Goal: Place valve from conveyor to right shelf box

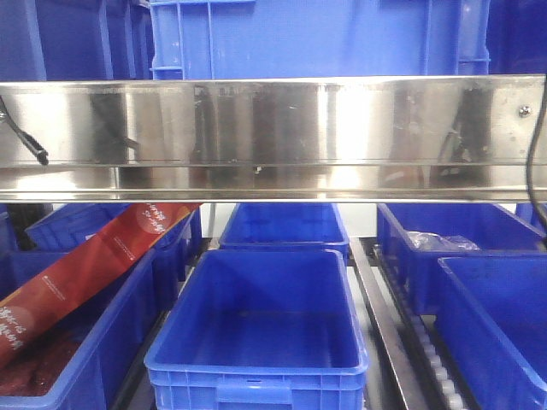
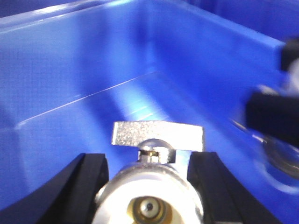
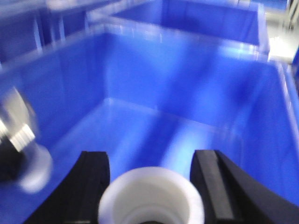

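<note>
1. Left tool [image 2: 148, 164] is clamped on the valve [image 2: 149, 196]. Its black fingers [image 2: 88, 179] press against either side of the round body, and you're hanging low inside a blue box [image 2: 93, 70]. I can't tell how far the valve is off the floor.
2. Right tool [image 3: 150, 163] is closed around a pale cylinder [image 3: 150, 198], apparently in that same box. The view is too washed out to say whether it's a second valve.
3. You get sight of the roller conveyor in the front view, between the blue boxes at the lower right. The front view shows a steel shelf rail [image 1: 273, 137] with more blue boxes above and beneath it, a red bag at the left, and no arms.
4. On handling, I'd judge the valve to be solid metal, heavy for its size, fully rigid and not fragile. The polished round body looks slippery, so it could roll or twist between flat pads.
5. The best hold, to my eye, is across the body, just as you have it. Stay off the thin handle [image 2: 157, 136], which would likely turn on its stem.
6. On looks, the valve has a bright silvery body with a round port facing the left wrist camera, brassy at its centre. A small domed screw sits on top, and a flat butterfly handle with a speckled matte finish lies crosswise above it.
</note>
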Robot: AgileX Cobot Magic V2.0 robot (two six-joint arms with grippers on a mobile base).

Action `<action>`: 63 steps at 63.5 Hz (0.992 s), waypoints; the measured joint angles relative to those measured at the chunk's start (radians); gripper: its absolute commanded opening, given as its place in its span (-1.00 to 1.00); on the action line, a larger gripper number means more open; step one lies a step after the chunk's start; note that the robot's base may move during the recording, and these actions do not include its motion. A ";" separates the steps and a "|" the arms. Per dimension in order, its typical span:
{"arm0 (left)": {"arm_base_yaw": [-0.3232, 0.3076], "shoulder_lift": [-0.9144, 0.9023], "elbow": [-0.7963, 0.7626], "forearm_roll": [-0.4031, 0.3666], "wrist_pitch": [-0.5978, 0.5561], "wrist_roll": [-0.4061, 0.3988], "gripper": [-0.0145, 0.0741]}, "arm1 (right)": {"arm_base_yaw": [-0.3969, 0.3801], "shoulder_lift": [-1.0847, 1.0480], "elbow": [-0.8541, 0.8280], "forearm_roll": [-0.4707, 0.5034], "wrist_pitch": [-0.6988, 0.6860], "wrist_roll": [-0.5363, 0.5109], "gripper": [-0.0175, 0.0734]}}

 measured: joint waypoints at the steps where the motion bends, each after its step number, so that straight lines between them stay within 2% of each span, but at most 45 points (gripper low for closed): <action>1: 0.000 0.000 -0.001 0.002 0.000 0.000 0.07 | 0.000 0.000 0.000 0.000 0.002 0.000 -0.68; 6: 0.000 0.000 -0.005 0.002 -0.005 0.000 0.25 | 0.000 0.000 0.000 0.000 0.002 0.000 -0.30; 10: 0.000 0.000 -0.008 0.002 -0.015 0.000 0.29 | 0.000 0.000 -0.002 0.000 0.002 0.000 0.03; 14: 0.000 0.000 -0.010 0.002 -0.016 0.000 0.28 | 0.000 0.000 -0.002 0.000 -0.001 0.000 0.24; 18: 0.000 0.000 -0.010 0.002 -0.010 0.000 0.28 | 0.000 0.000 -0.008 0.000 -0.020 0.000 0.31; 27: 0.000 0.000 -0.010 0.002 0.008 0.000 0.28 | 0.000 0.000 -0.014 0.000 -0.032 0.000 0.19; 35: 0.000 0.000 -0.010 0.002 0.012 0.000 0.23 | 0.000 -0.004 -0.014 0.000 -0.029 0.000 -0.12; 40: 0.000 0.000 -0.010 0.002 0.012 0.000 0.01 | 0.000 -0.019 -0.014 0.000 -0.017 0.000 -0.40; 49: 0.000 -0.004 -0.010 0.002 0.015 0.000 -0.80 | 0.000 -0.042 -0.014 0.000 0.000 0.000 -0.85; 51: 0.000 -0.006 -0.011 0.002 0.015 0.000 -0.92 | 0.000 -0.044 -0.014 0.000 0.001 0.000 -0.94; 52: 0.000 -0.006 -0.011 0.002 0.019 0.000 -0.92 | 0.000 -0.044 -0.014 0.000 0.002 0.000 -0.99; 63: 0.006 -0.038 -0.011 0.006 0.087 0.000 -0.92 | -0.015 -0.059 -0.014 0.001 0.041 -0.002 -0.98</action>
